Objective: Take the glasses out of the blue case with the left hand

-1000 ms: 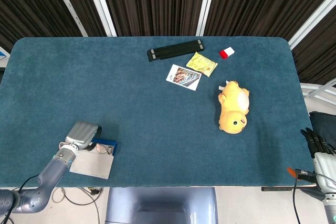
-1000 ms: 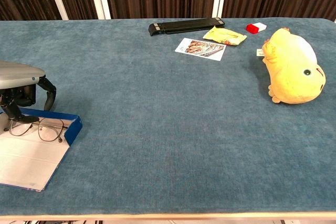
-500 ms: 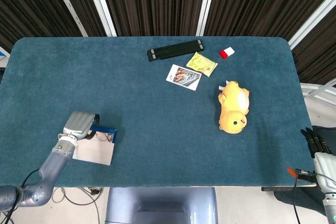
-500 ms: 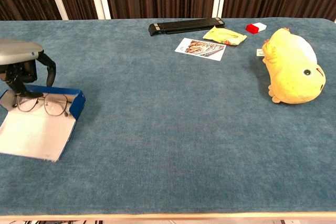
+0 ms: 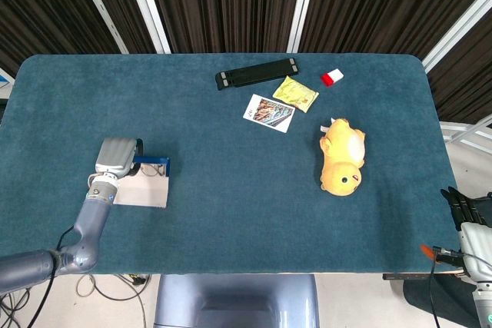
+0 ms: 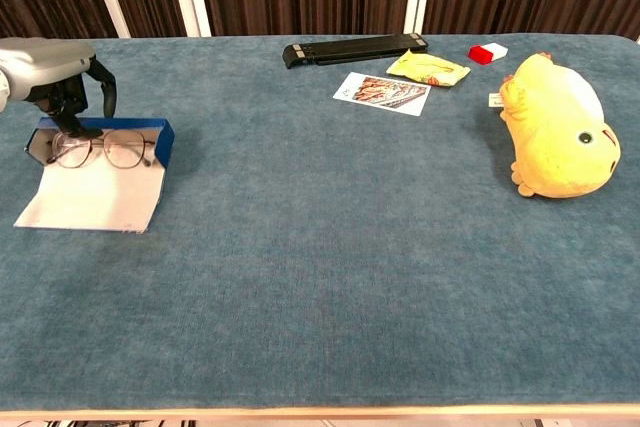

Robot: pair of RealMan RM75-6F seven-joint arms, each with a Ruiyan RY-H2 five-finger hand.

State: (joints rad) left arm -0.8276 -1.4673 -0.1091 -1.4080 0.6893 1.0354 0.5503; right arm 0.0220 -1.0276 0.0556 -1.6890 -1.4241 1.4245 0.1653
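Glasses (image 6: 98, 150) are lying in the open blue case (image 6: 150, 132) at the far left of the worktop (image 6: 330, 247), so the job is not done yet. The case's pale flap (image 6: 92, 197) lies spread flat toward the front edge. The left hand (image 6: 62, 75) is right over the back left corner of the case, with its fingers (image 6: 106, 87) curled down toward the glasses. The pictures do not show a sure grip on anything, so it cannot be told if the hand is holding the glasses, or what it may be pinching. What is left, as far as one can judge, is to get the glasses out of the case.

Nothing sits close to the case, so the way up looks free. Well apart, near the back of the worktop, lie a long black bar (image 6: 355, 49), a picture card (image 6: 383, 93), a yellow packet (image 6: 428, 68) and a small red and white block (image 6: 487, 52). A yellow plush toy (image 6: 557, 127) lies on the right side. The right hand (image 5: 467, 213) is off past the right edge of the worktop, away from everything, and it holds nothing that can be seen; it is open.
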